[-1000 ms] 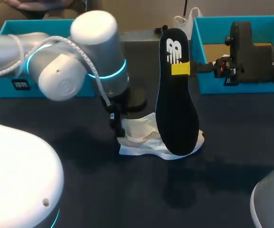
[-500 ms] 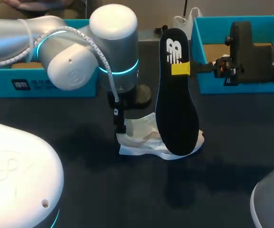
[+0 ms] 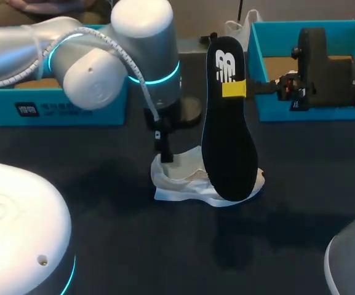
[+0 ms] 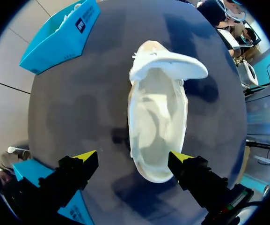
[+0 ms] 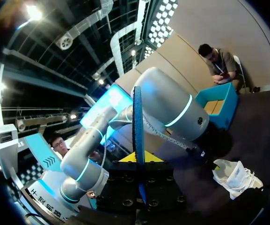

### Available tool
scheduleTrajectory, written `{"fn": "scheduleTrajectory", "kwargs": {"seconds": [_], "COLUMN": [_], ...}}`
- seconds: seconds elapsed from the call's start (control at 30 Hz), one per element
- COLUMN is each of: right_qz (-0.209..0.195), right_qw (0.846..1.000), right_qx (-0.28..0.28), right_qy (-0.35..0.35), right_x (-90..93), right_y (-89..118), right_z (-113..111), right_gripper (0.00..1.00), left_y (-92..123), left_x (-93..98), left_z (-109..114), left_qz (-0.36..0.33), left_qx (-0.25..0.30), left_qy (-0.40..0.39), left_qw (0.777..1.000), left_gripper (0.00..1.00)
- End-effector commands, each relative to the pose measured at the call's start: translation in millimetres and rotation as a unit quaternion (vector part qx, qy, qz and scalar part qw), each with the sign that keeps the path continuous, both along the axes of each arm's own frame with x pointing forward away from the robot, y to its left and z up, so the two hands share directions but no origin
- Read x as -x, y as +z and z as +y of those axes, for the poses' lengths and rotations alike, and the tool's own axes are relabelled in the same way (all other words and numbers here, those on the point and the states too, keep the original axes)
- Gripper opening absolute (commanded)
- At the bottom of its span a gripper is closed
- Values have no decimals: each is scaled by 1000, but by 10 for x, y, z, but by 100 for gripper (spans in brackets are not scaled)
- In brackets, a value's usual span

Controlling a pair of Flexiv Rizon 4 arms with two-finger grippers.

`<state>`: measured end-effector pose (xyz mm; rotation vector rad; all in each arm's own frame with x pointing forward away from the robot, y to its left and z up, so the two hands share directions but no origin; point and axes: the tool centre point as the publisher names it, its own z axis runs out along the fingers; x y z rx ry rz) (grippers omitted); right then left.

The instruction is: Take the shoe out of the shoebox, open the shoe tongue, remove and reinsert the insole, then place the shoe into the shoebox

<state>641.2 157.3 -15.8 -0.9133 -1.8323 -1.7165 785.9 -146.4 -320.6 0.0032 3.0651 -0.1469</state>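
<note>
White shoe (image 3: 186, 181) on our dark bench (image 3: 103, 209), its mouth gaping open.
Our left gripper (image 4: 134, 157) hangs wide above it; our right gripper (image 3: 234, 90) pinches 1 black insole (image 3: 226, 135) upright nearby.

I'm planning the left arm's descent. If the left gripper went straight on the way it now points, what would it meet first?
Probably the white shoe: its near end lies between the open left gripper's fingers, straight ahead on the table. Depth is unclear.
</note>
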Motion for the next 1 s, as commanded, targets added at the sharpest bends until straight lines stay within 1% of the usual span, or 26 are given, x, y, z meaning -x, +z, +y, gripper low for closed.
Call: {"fn": "scheduleTrajectory", "kwargs": {"seconds": [0.03, 0.07, 0.1, 0.17, 0.23, 0.37, 0.43, 0.47, 0.53, 0.57, 0.67, 0.7, 0.73, 0.77, 0.9, 1.0], "right_qz": [1, 1, 1, 1, 1, 1, 1, 1, 1, 1, 1, 1, 1, 1, 1, 1], "right_qw": [1000, 1000, 1000, 1000, 1000, 1000, 1000, 1000, 1000, 1000, 1000, 1000, 1000, 1000, 1000, 1000], "right_qx": [1, 1, 1, 1, 1, 1, 1, 1, 1, 1, 1, 1, 1, 1, 1, 1], "right_qy": [-1, -1, -1, -1, -1, -1, -1, -1, -1, -1, -1, -1, -1, -1, -1, -1], "right_x": [1, 1, 1, 1, 1, 1, 1, 1, 1, 1, 1, 1, 1, 1, 1, 1], "right_y": [-3, -3, -3, -3, -3, -3, -3, -3, -3, -3, -3, -3, -3, -3, -3, -3], "right_z": [17, 17, 17, 17, 17, 17, 17, 17, 17, 17, 17, 17, 17, 17, 17, 17], "right_gripper": [0, 0, 0, 0, 0, 0, 0, 0, 0, 0, 0, 0, 0, 0, 0, 0], "left_y": [-109, -125, -142, -179, -233, -339, -402, -428, -477, -504, -559, -575, -588, -599, -636, -690], "left_x": [-110, -120, -122, -138, -157, -188, -223, -237, -242, -244, -233, -229, -224, -217, -176, -158], "left_z": [-215, -251, -290, -365, -434, -555, -607, -629, -667, -681, -690, -692, -690, -690, -669, -662], "left_qz": [10, 4, 6, 8, 14, 18, 26, 29, 31, 33, 38, 40, 46, 46, 52, 59], "left_qx": [-6, -8, -6, -4, 2, 10, 12, 11, 8, 6, 6, 8, 8, 8, 9, 6], "left_qy": [-8, -10, -18, -19, -21, -33, -38, -36, -40, -40, -46, -48, -51, -52, -58, -59], "left_qw": [1000, 1000, 1000, 1000, 1000, 999, 999, 999, 999, 999, 998, 998, 998, 998, 997, 996], "left_gripper": [97, 92, 90, 93, 90, 80, 78, 74, 60, 58, 59, 58, 55, 53, 59, 55]}}
